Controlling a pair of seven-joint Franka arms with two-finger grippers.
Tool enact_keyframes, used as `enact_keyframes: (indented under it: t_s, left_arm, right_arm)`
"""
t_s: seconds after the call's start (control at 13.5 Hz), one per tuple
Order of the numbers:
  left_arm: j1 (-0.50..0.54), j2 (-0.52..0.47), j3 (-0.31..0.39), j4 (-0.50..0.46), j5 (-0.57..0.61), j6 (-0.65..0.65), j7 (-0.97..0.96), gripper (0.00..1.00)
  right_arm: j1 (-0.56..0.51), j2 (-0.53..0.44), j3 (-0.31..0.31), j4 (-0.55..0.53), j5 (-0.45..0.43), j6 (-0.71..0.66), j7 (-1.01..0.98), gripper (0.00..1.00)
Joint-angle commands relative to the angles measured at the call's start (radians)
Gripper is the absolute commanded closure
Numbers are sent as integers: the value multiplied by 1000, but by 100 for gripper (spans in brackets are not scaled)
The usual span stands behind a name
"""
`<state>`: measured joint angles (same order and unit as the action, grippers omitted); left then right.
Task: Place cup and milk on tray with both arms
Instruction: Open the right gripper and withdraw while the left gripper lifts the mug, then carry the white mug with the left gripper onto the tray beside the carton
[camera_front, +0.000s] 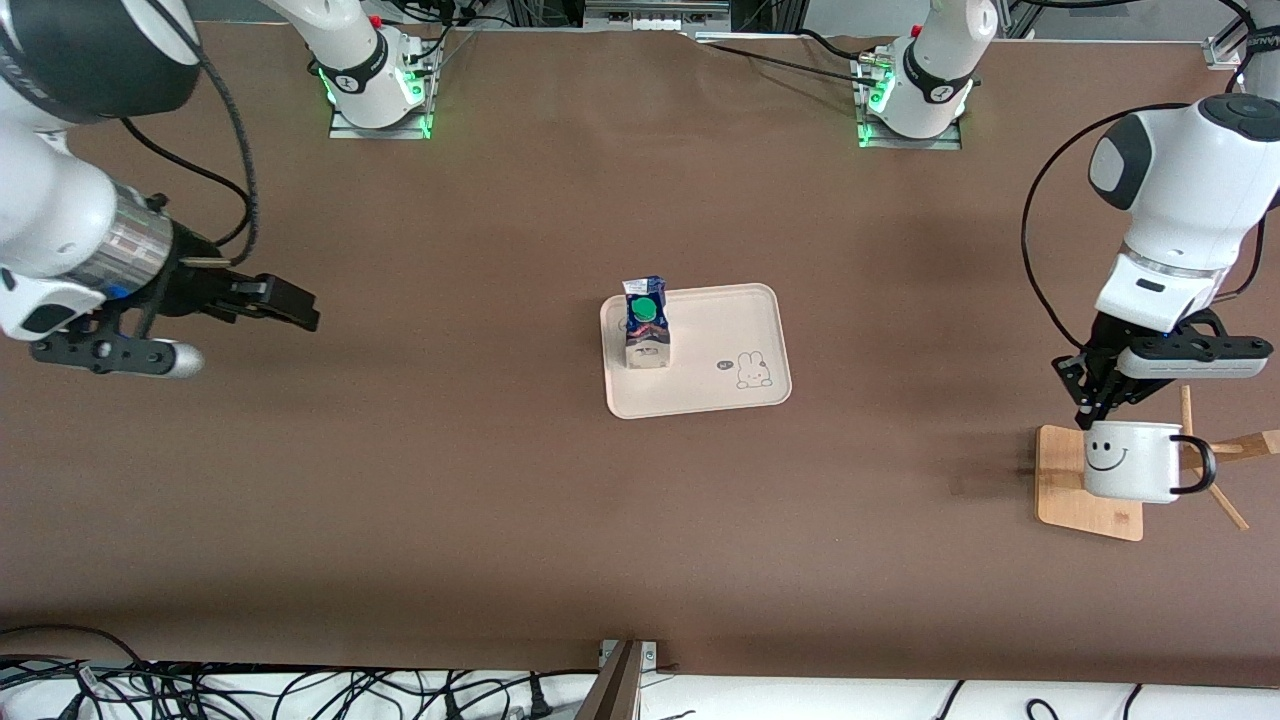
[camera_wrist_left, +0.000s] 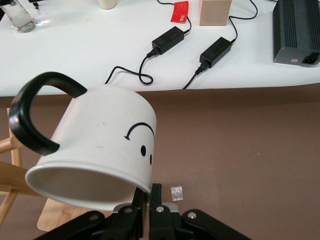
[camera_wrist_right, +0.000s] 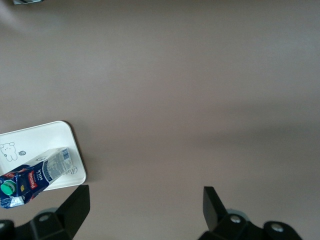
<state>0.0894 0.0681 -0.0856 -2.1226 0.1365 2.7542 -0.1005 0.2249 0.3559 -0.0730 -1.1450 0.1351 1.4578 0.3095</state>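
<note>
With milk (camera_front: 646, 325) standing on tray (camera_front: 735, 322) and right gripper (camera_wrist_right: 145, 210) moving, open over bare table: cup (camera_front: 1132, 461), pinched by rim in left gripper (camera_front: 1088, 420) above wooden rack (camera_front: 1062, 480), likely rigid, light, slippery, fragile.

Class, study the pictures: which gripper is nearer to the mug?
The left. The left gripper is shut on the cup at its rim, over the wooden rack base. The right gripper hangs open at the table's opposite end.

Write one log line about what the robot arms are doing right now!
milk: upright on tray | left gripper: shut on cup rim, over wooden rack | right gripper: open, empty, moving over table
</note>
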Motion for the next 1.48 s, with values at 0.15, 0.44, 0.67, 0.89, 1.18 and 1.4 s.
enact_keyframes:
  t_s: [0.15,0.44,0.67,0.89,1.18,1.4]
  left_arm:
    - [-71,-39,-14,9,5,-134,-51,100]
    - [-149,-31,-45,119,2,-416,-93,100]
    - [-195,19,-74,188,-46,-575,-119,100]
    - [-270,97,-80,272,-60,-694,-117,100]
    - [-362,185,-80,309,-229,-729,-119,100]
    - [-437,269,-79,340,-235,-731,-127,100]
  right_arm:
    - [-73,-103,12,-93,-81,-36,-42,0]
    - [-113,-126,19,-128,-115,-36,-187,0]
    - [-203,-141,45,-153,-115,-31,-306,0]
    - [-226,-135,41,-154,-136,-31,-314,0]
    - [-223,-129,45,-147,-166,-45,-319,0]
    - [-214,-130,47,-147,-169,-54,-320,0]
